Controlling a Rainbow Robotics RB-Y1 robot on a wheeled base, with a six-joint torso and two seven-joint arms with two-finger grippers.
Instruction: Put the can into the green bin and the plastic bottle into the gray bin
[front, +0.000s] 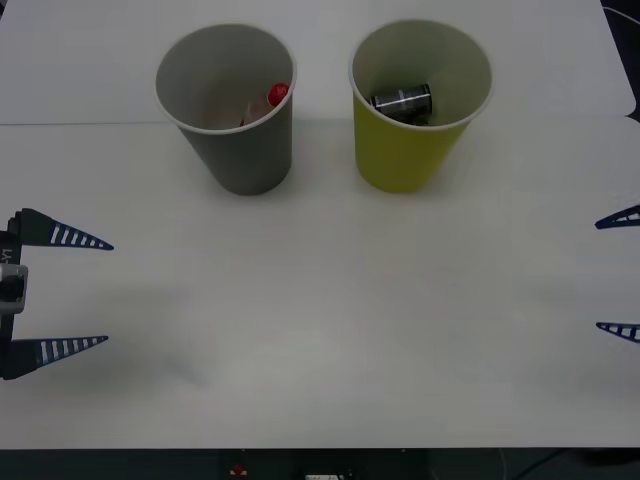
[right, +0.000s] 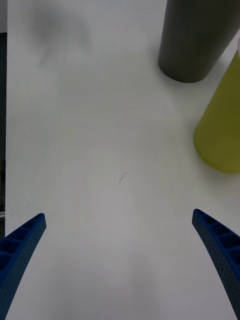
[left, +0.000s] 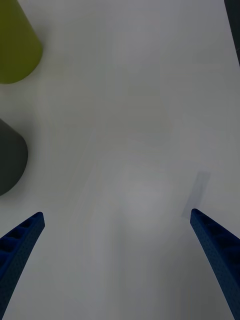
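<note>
From my seat both bins look like oversized paper cups, tapered with rolled rims. The gray bin (front: 235, 110) sits around 11 o'clock on the table (front: 320, 330), matte and dull, and the green bin (front: 415, 110) is just beside it at about 1 o'clock, more of a yellow-green with a pale lip. The table is plain white and smooth, with a faint seam running across behind the bins and a tiny dark scuff showing in the right wrist view.

Inside the gray one I can see the plastic bottle (front: 268, 103), red cap poking up against the inner wall. The can (front: 402, 100) lies on its side down in the green bin, dark with shiny ribbing.

Left claw (front: 85, 292) hangs at 9 o'clock, blue ribbed fingers spread wide, holding nothing. Right claw (front: 618, 273) is at 3 o'clock, likewise spread and empty.
</note>
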